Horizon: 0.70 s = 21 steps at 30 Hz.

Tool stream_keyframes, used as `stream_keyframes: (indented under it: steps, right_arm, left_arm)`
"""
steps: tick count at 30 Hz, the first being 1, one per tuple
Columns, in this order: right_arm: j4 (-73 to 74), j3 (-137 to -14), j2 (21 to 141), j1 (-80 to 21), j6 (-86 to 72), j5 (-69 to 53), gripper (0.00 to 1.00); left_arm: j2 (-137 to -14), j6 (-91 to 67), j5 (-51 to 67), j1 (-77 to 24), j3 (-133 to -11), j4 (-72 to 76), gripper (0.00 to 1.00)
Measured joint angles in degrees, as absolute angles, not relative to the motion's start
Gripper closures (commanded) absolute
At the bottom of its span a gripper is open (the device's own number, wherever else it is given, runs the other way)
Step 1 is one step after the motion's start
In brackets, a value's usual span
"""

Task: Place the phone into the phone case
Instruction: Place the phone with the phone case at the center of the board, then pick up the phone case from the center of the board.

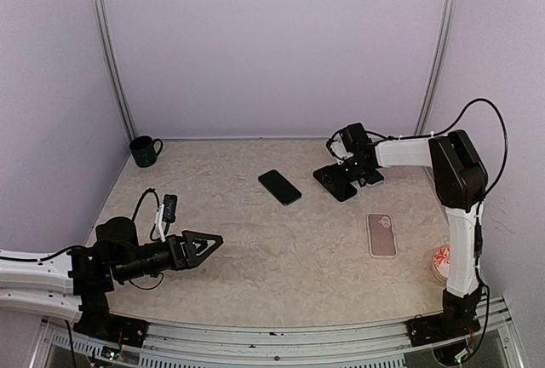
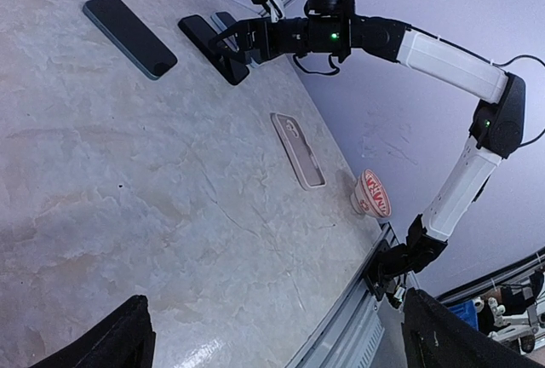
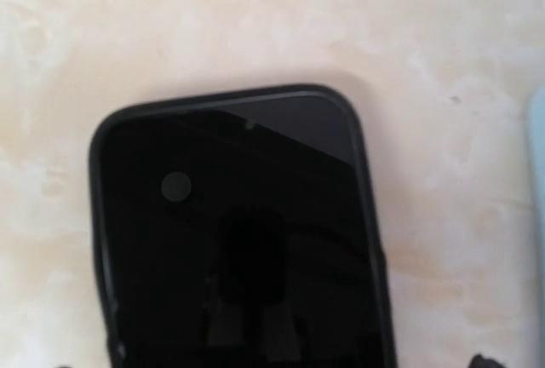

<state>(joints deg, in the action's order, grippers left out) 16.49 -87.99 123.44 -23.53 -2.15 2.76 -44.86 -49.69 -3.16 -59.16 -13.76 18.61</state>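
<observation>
A black phone (image 1: 279,186) lies flat mid-table, also in the left wrist view (image 2: 129,36). A pink phone case (image 1: 381,235) lies open side up at the right (image 2: 298,150). My right gripper (image 1: 345,172) hangs low over a second black glossy slab with a raised rim (image 1: 335,183), which fills the right wrist view (image 3: 238,240); I cannot tell if it is a phone or a case. Only the fingertips (image 3: 484,359) show at the bottom corners, spread wider than the slab. My left gripper (image 1: 204,244) is open and empty at the near left, fingers (image 2: 128,334) far apart.
A dark green mug (image 1: 145,151) stands at the back left corner. A red and white bowl (image 1: 440,259) sits by the right edge near the right arm. A pale flat object (image 1: 372,177) lies just right of the black slab (image 3: 538,172).
</observation>
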Motion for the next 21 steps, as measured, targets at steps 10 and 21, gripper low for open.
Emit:
stream_keyframes:
  steps: [10, 21]
  right_arm:
    - [16.05, -69.25, 99.20, -24.12, -12.05, 6.39, 0.00]
    - [17.43, -45.25, 84.40, -24.38, -22.85, 11.68, 0.07]
  left_arm:
    - [-43.81, -49.65, -3.05, -59.18, -13.76, 18.59, 0.01]
    - [-48.82, -47.55, -2.98, -59.24, -18.28, 18.70, 0.01]
